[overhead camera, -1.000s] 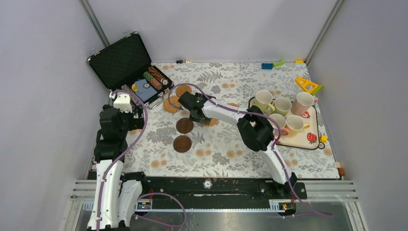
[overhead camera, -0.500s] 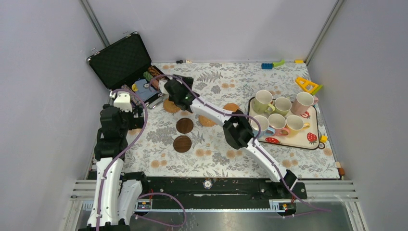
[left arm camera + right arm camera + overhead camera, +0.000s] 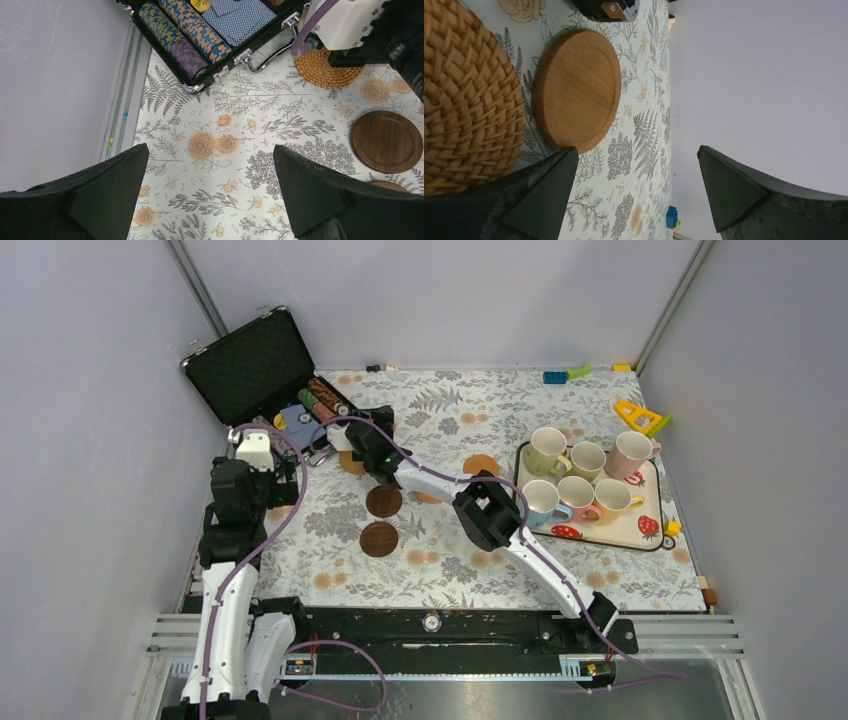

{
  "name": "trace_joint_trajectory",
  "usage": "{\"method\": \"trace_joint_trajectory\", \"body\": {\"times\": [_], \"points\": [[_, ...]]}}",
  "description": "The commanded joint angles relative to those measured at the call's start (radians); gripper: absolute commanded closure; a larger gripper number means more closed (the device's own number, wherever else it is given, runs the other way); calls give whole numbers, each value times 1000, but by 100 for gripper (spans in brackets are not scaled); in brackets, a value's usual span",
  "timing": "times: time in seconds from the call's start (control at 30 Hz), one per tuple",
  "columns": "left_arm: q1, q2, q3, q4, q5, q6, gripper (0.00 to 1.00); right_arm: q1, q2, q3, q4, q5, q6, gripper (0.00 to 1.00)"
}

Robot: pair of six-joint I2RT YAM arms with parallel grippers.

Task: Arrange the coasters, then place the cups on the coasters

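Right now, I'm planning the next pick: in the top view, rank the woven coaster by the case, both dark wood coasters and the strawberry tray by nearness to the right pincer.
1. woven coaster, right beside the right pincer
2. upper dark wood coaster, mid-table
3. lower dark wood coaster, nearer the bases
4. strawberry tray, far right

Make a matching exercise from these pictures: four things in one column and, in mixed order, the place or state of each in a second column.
1. cups
2. poker chips
3. dark wood coasters
4. right claw

a. in the black case
b. open, close to a woven coaster
c. on the tray
d. on the flowered cloth, with no cup

Pairs: 1-c, 2-a, 3-d, 4-b
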State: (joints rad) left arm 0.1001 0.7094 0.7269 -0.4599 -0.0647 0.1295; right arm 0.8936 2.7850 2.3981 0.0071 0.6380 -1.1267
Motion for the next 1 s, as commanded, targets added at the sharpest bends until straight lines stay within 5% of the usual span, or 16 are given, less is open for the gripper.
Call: {"method": "trace_joint_trajectory", "body": {"times": [0.0, 0.37, 0.97], "points": [[7, 2, -1, 59, -17, -4, 1, -4, -134, -102, 94, -29, -20, 1], [9, 15, -3, 64, -32, -2, 1, -19, 2, 19, 191, -99, -199, 1], [9, 47, 2, 61, -24, -1, 1, -99, -141, -173, -173, -208, -81, 1]]}}
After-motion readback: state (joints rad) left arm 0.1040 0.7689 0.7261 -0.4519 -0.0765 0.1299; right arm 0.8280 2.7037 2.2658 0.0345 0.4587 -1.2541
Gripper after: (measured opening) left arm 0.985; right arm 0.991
